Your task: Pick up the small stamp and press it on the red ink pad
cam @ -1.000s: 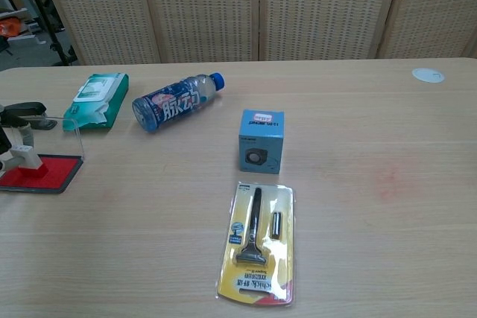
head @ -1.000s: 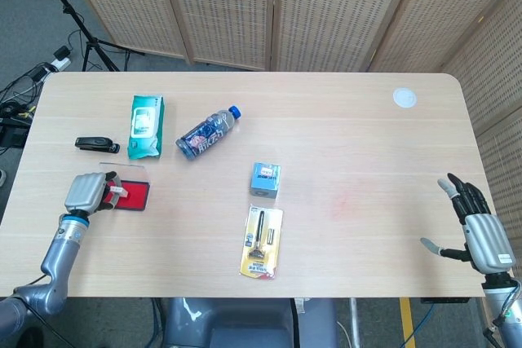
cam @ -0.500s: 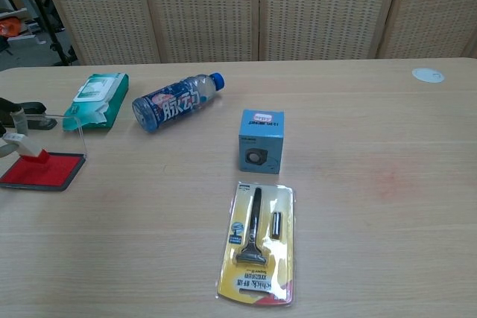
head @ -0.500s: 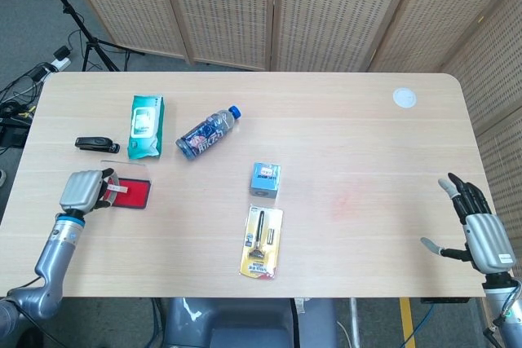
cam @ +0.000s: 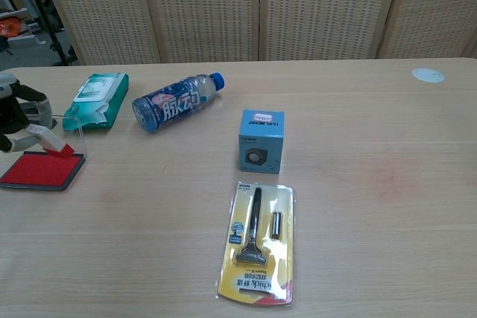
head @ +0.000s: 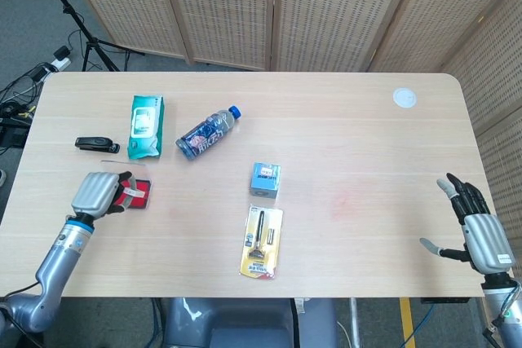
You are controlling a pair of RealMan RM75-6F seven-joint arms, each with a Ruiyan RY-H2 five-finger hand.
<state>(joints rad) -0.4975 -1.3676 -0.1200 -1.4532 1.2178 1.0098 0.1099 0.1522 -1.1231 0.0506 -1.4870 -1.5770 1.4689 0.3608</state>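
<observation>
Gripping the small stamp [cam: 51, 141] tilted, its red face just above the far right corner of the red ink pad [cam: 37, 171], the left hand [head: 99, 193] has pickup done and pressing seemingly done too, while the right hand [head: 477, 226] idles open-fingered.

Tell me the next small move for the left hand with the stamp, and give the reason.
Probably level the small stamp and lift it away from the red ink pad, to the right. In the chest view the left hand holds it tilted over the pad's far right corner, its red face appearing lifted off the ink. The right hand hangs open by the table's right edge, uninvolved.
</observation>
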